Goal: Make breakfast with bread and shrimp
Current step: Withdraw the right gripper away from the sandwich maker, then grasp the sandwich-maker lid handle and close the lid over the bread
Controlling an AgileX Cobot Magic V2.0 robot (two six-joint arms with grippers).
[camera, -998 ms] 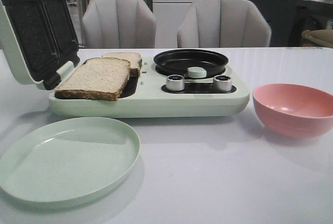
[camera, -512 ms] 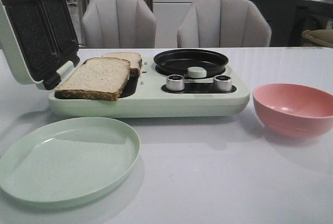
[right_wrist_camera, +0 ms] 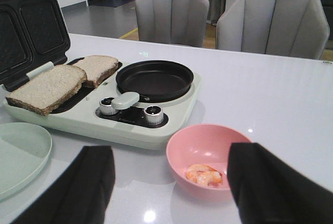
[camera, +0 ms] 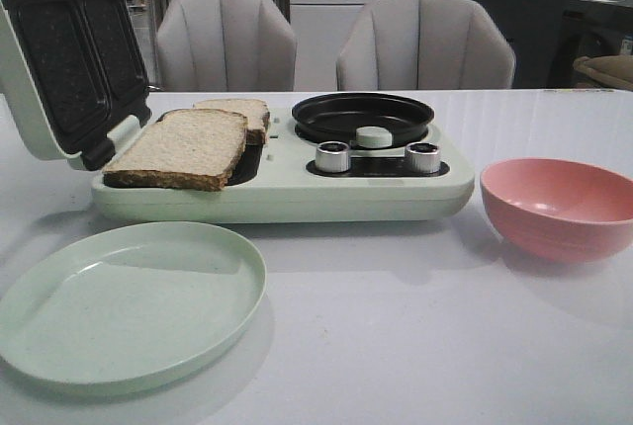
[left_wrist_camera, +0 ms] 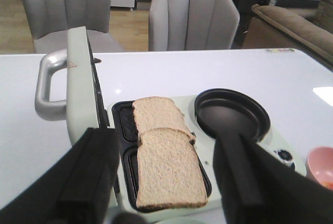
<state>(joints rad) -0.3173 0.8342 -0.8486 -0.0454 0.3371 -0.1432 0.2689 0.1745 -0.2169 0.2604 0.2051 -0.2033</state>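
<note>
Two slices of bread lie overlapping on the open sandwich press of the pale green breakfast maker (camera: 287,193): the near slice (camera: 183,148) (left_wrist_camera: 169,169) (right_wrist_camera: 47,87) partly covers the far slice (camera: 240,114) (left_wrist_camera: 156,114) (right_wrist_camera: 98,67). The shrimp (right_wrist_camera: 204,174) lies in the pink bowl (camera: 562,206) (right_wrist_camera: 208,153), hidden from the front view. My left gripper (left_wrist_camera: 164,182) hangs open above and short of the bread. My right gripper (right_wrist_camera: 169,187) hangs open above the table, with the bowl between its fingers in view. Neither holds anything, and neither shows in the front view.
An empty black frying pan (camera: 362,117) (right_wrist_camera: 154,79) sits on the maker's right half, with two silver knobs (camera: 333,156) and a pale green handle knob (camera: 374,135). The press lid (camera: 64,59) stands open at left. A pale green plate (camera: 129,301) lies in front. Two grey chairs (camera: 425,44) stand behind.
</note>
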